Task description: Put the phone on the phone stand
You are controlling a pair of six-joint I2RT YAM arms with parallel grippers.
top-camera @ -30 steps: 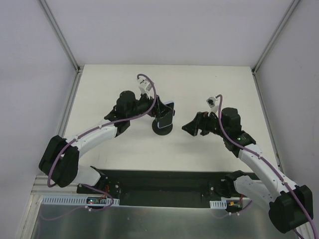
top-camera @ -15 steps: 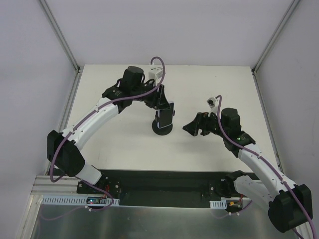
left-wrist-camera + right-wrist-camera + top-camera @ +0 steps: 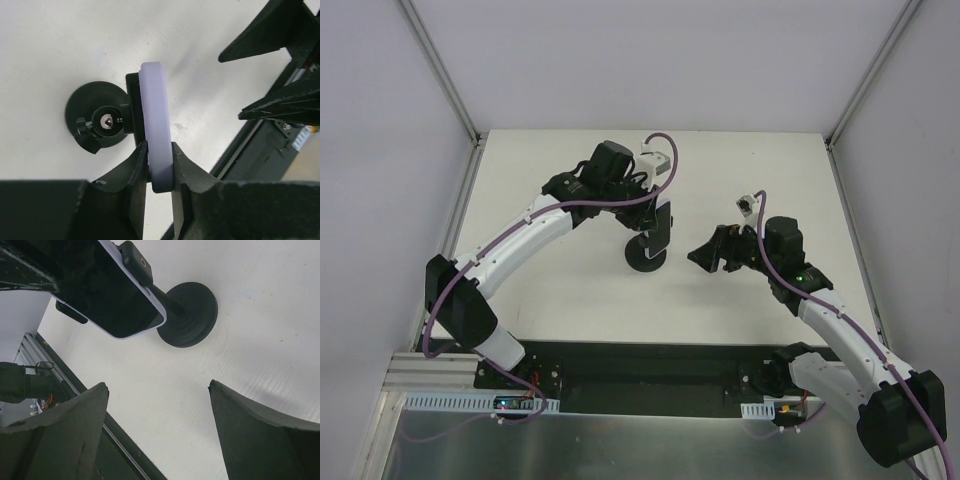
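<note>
The left end effector (image 3: 160,151) pinches the phone (image 3: 156,107) by its pale rim, one finger (image 3: 136,172) pressed against each face of the edge nearest the left wrist camera. The phone stands on its edge above the tabletop (image 3: 740,300), well off the surface, with its back touching the small bracket at the top of the stand (image 3: 86,102). From the left wrist the stand's round base lies just beside and below the phone, with the joint at the head of the stem showing as a bright dot. From the right wrist the phone's dark face (image 3: 115,295) is tilted, a black clip of the bracket hooks over its upper edge, and the stem runs down behind it to the disc base (image 3: 189,315), which rests flat on the tabletop. In the top view the left arm reaches over the stand (image 3: 645,259) from the left. The right end effector (image 3: 706,257) hangs near the stand's right side, touching nothing, its fingers (image 3: 75,425) spread wide.
</note>
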